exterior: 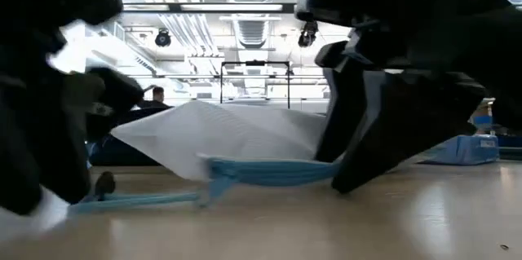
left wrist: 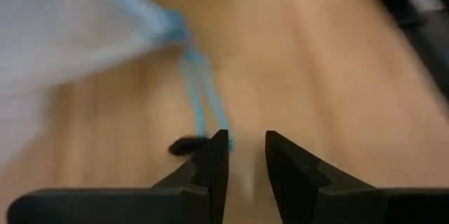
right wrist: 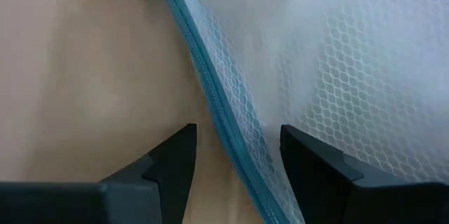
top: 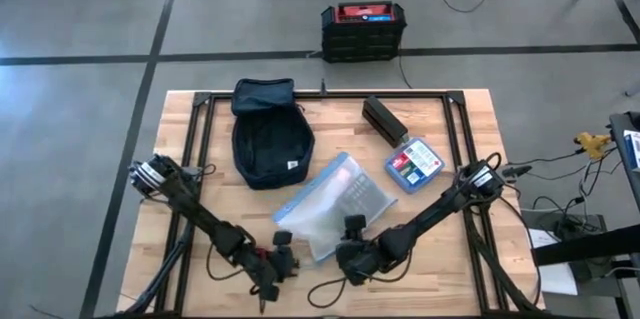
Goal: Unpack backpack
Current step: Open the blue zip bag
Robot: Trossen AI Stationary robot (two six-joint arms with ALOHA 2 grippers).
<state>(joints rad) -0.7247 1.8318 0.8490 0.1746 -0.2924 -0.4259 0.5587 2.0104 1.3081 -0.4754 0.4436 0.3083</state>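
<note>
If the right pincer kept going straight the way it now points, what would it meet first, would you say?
Most likely the mesh pouch: the open right pincer straddles its blue zipper edge, with the webbing directly ahead. How much height remains above it is unclear.

In your low view, dark arm parts block both sides, hiding most of the backpack [exterior: 122, 152]. The mesh pouch [left wrist: 63, 34] is blurred in the left wrist view and cut off at the edge. The blue box [top: 414, 165] label is too small to read.
</note>
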